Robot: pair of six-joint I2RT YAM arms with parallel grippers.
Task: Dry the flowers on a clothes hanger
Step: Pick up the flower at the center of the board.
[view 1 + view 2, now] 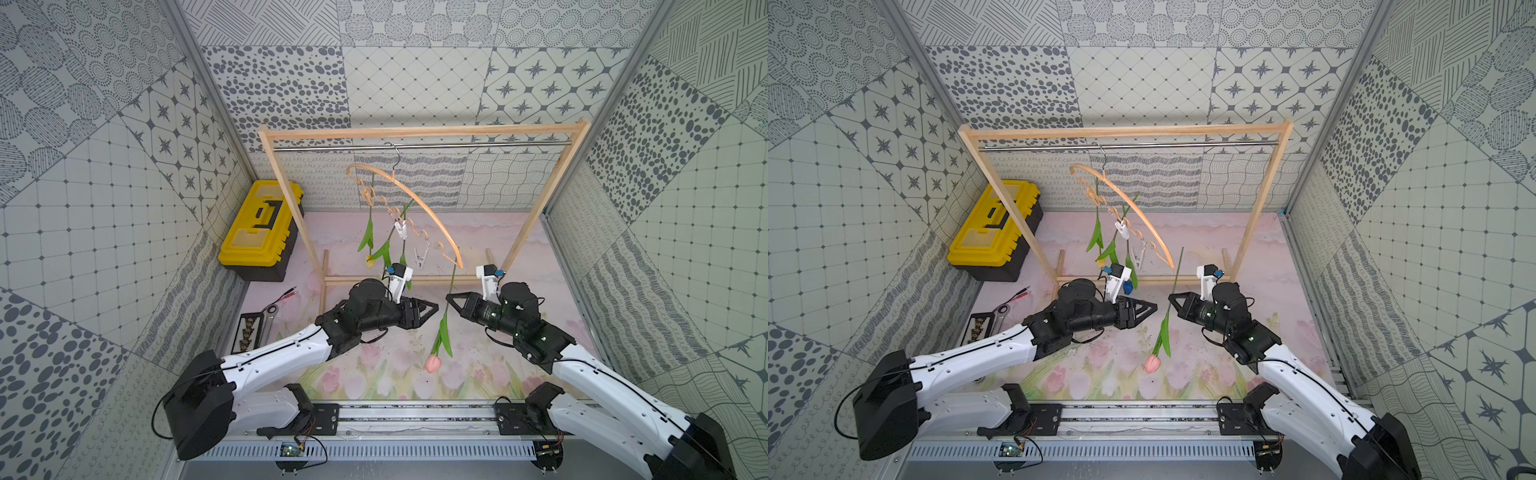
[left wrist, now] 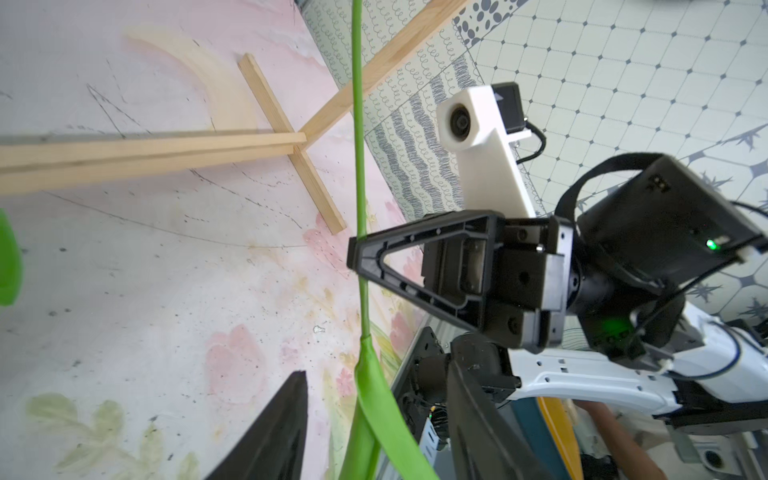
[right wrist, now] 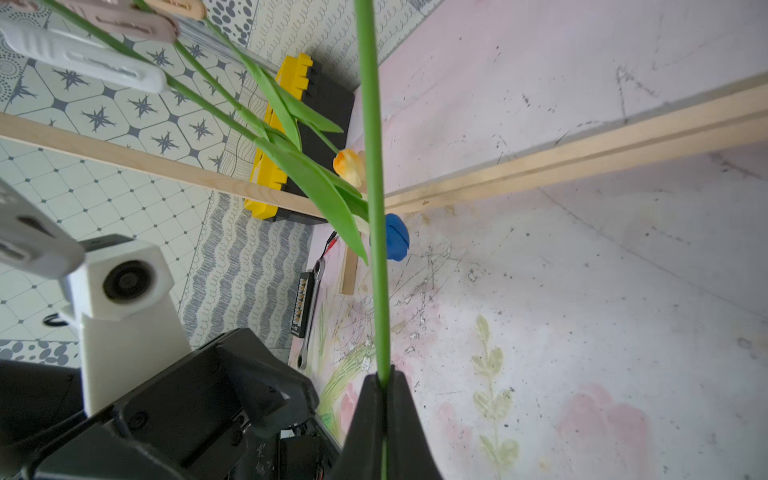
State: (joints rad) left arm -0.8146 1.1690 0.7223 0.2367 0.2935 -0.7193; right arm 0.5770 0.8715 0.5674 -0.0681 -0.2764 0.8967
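**Green stem held for hanging**

Right fingers press together on the pink tulip's thin stem, flower head dangling below them. Left fingers stand spread just beside it. Above and beyond hangs the hanger, other flowers already clipped. Light, bendy stem, probably slippery: grip bare stalk, not leaf.
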